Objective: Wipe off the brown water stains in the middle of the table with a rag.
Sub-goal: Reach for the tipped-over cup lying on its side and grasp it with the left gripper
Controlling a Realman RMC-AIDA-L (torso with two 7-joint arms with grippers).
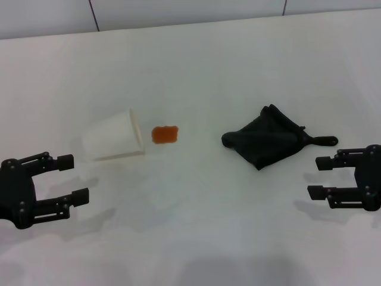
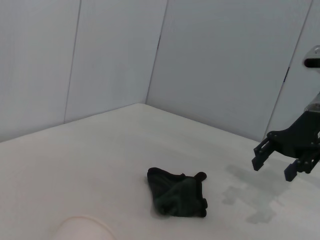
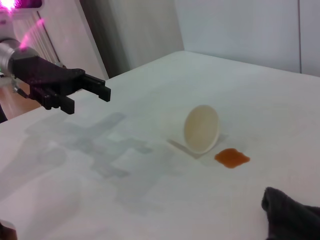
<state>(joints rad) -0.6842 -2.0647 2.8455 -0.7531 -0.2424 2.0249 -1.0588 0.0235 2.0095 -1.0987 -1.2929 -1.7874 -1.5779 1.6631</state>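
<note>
The brown stain (image 1: 165, 134) is a small orange-brown glossy blob near the middle of the white table (image 1: 196, 71); it also shows in the right wrist view (image 3: 232, 158). The black rag (image 1: 268, 138) lies crumpled to the stain's right, its loop pointing right, untouched; it also shows in the left wrist view (image 2: 177, 196) and the right wrist view (image 3: 292, 215). My right gripper (image 1: 318, 177) is open and empty, just right of and nearer than the rag, and shows in the left wrist view (image 2: 274, 168). My left gripper (image 1: 74, 177) is open and empty at the near left, and shows in the right wrist view (image 3: 87, 99).
A white paper cup (image 1: 114, 143) lies on its side just left of the stain, mouth toward it; it also shows in the right wrist view (image 3: 201, 128). The table's far edge meets a grey panelled wall (image 1: 178, 12).
</note>
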